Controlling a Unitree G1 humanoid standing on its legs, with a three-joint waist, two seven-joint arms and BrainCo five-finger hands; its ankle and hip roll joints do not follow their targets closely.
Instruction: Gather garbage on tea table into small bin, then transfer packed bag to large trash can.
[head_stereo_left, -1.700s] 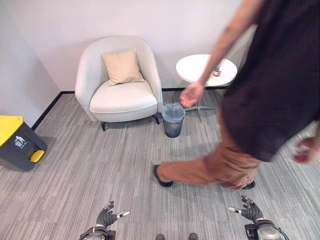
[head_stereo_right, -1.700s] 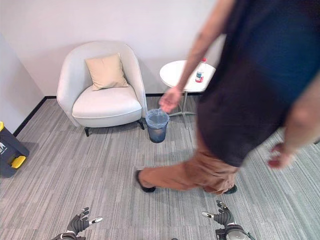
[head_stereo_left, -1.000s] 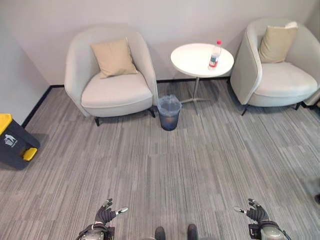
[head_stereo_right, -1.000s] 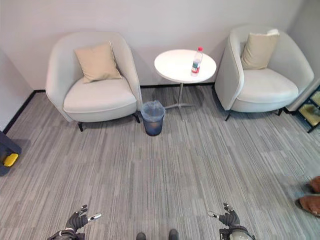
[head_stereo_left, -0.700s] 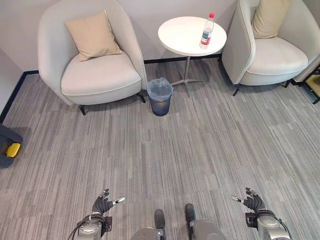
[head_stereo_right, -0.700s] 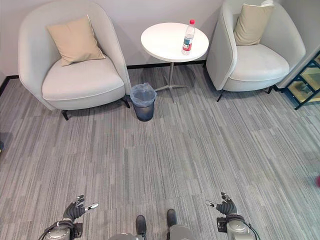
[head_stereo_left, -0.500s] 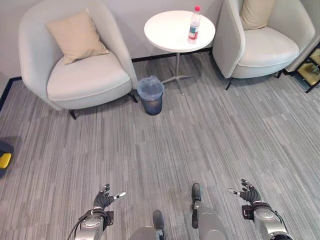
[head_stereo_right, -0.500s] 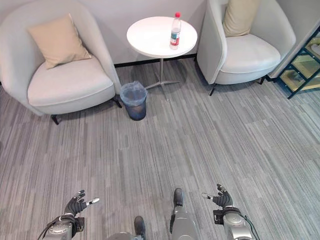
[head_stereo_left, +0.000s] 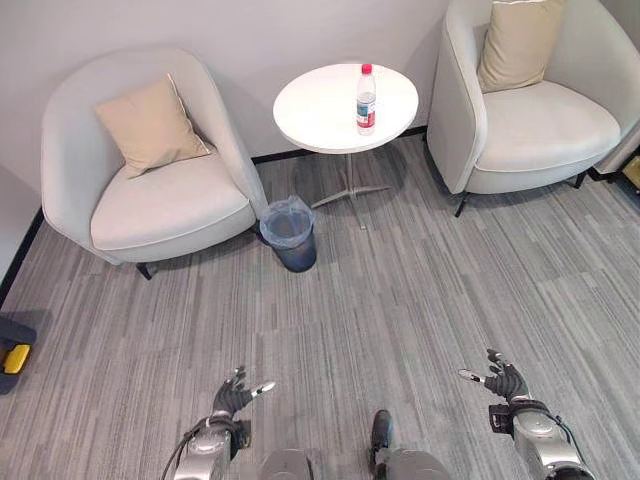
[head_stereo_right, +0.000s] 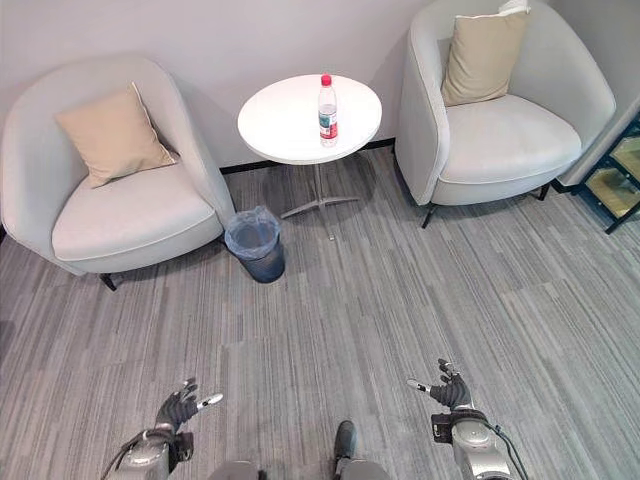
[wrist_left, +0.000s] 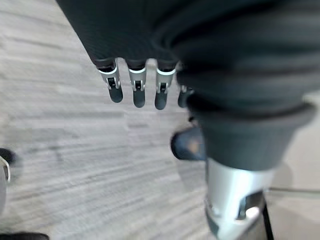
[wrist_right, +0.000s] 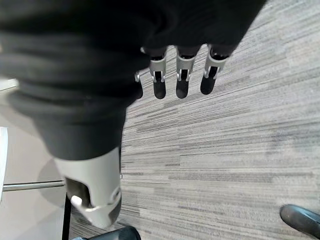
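bottle upright on surface | bin on floor beside it | left hand, right hand both spread, empty | yellow-lidded can at left eye view's edge

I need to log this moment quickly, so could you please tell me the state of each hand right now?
Left hand: open, fingers relaxed, holding nothing.
Right hand: open, fingers relaxed, holding nothing.
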